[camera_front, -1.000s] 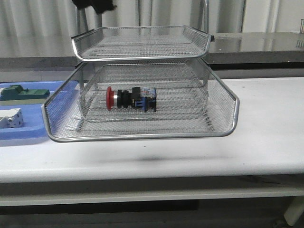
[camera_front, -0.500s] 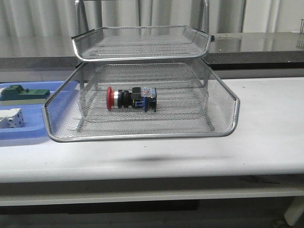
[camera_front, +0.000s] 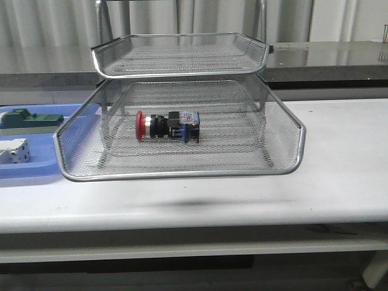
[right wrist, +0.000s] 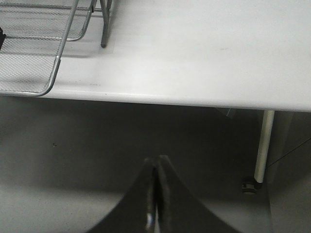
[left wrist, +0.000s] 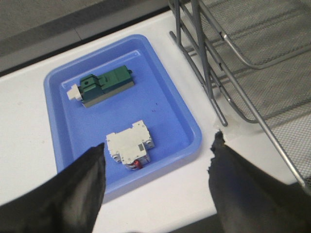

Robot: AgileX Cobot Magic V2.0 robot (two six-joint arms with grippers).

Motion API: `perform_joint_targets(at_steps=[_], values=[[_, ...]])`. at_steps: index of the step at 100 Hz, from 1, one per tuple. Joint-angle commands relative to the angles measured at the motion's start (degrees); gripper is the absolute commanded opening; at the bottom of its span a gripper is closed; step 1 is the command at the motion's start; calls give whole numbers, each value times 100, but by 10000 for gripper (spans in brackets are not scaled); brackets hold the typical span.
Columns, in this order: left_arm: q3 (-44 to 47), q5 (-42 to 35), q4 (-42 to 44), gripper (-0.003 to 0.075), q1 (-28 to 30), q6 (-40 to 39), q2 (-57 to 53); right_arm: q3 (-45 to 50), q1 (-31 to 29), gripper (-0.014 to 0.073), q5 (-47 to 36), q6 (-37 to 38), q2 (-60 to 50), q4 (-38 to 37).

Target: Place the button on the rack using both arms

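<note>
Red-capped button (camera_front: 167,126): lying on its side in the pulled-out middle mesh tray of the rack (camera_front: 182,176), cap toward the robot's left, touched by neither tool.
Task stage: judged essentially finished, placement already made.
Left tool (left wrist: 155,182): fingers spread wide, holding nothing, above the blue tray (left wrist: 58,82) with the green block (left wrist: 102,86) and white block (left wrist: 130,144).
Right tool (right wrist: 154,194): fingers pressed together, holding nothing, off the tabletop (right wrist: 204,53) edge, over the floor.
Risk 1: rolling of the rounded button across the mesh if the extended tray is bumped or pushed in sharply.
Risk 2: left fingers catching the rack legs just beside the blue tray during any swing.
Risk 3: overhanging tray rim snagged by a rising right arm.
</note>
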Motion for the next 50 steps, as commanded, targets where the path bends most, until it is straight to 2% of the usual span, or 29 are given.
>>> perform_joint_targets(at_steps=[1,25,50], values=[[478,-1125,-116,440,17,-70,-503,-170,-33,-69,-365,-7,51,-88],[2195,-2469,-322,440,17,-70,-1816,-170,-33,-69,-365,-7,51,-88],[3399,-3122,-924,440,17,-70,-2796,-170,-33,-69,-365,-7,51,-88]])
